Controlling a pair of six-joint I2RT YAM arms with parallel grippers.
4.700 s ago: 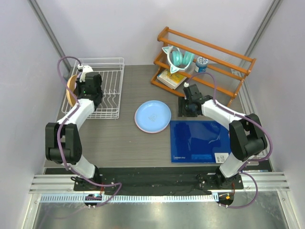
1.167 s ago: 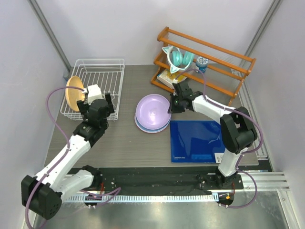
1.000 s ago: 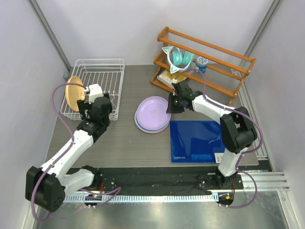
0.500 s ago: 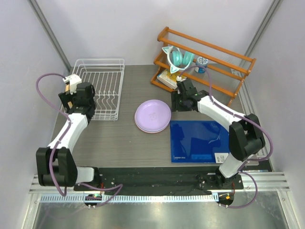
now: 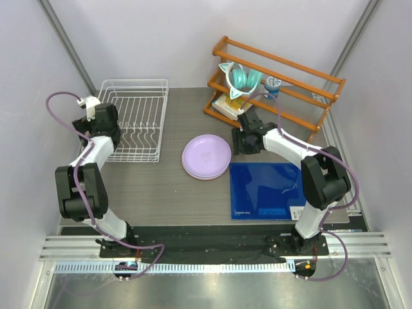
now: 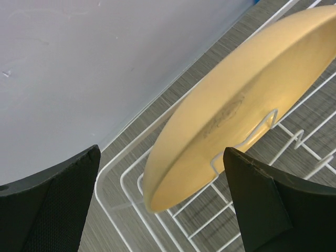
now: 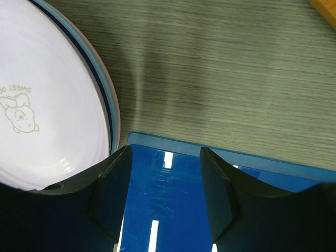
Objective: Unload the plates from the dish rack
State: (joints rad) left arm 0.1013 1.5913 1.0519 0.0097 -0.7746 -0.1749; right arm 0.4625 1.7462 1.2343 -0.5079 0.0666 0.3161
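Yellow-orange plate (image 6: 231, 110), smooth and round, leans on edge among the thin white wires of the dish rack (image 5: 138, 122) at the tabletop's far left corner. Only the left wrist view shows it, between the left gripper's (image 6: 161, 157) spread fingers. Mid-tabletop, the glossy lavender plate (image 5: 206, 154) tops a stack beside the right gripper (image 7: 165, 157), whose fingers are apart and empty.
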